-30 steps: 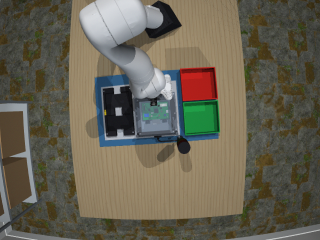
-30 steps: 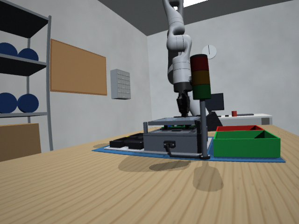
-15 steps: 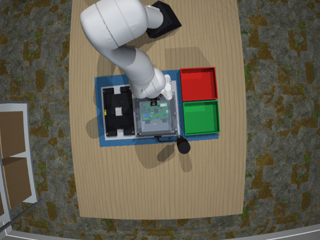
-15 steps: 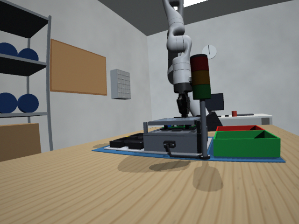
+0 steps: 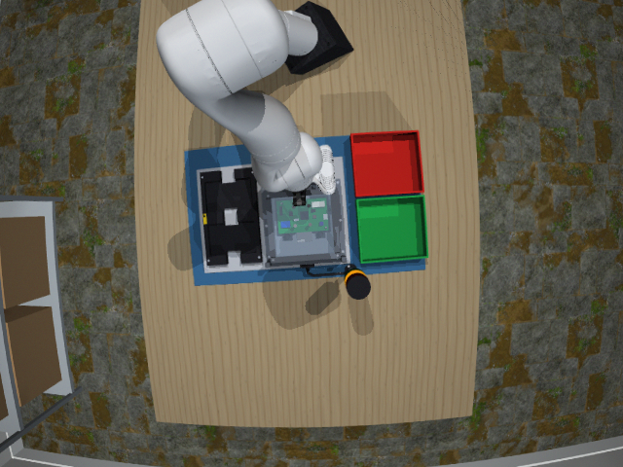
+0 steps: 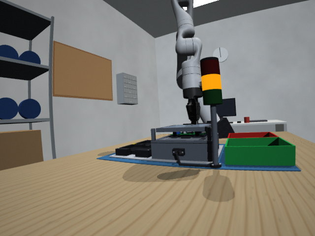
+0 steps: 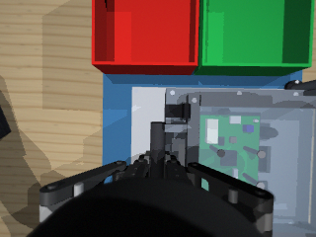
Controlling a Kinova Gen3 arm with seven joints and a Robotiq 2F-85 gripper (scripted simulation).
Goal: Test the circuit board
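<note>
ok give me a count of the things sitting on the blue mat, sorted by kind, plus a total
Bins: 2, a red bin and a green bin
Trays: 1, the black tray
Testers: 1, the tester, lid down over the circuit board
Circuit boards: 1
Signal lights: 1, the signal light, amber lit
Total: 6

Workshop or test lab; metal shelf rack (image 6: 51, 88), corkboard (image 6: 81, 72), small-parts drawer cabinet (image 6: 126, 88) on grey walls (wall clock (image 6: 220, 54) too); signal tower (image 6: 210, 80) on wooden bench (image 6: 101, 198).
</note>
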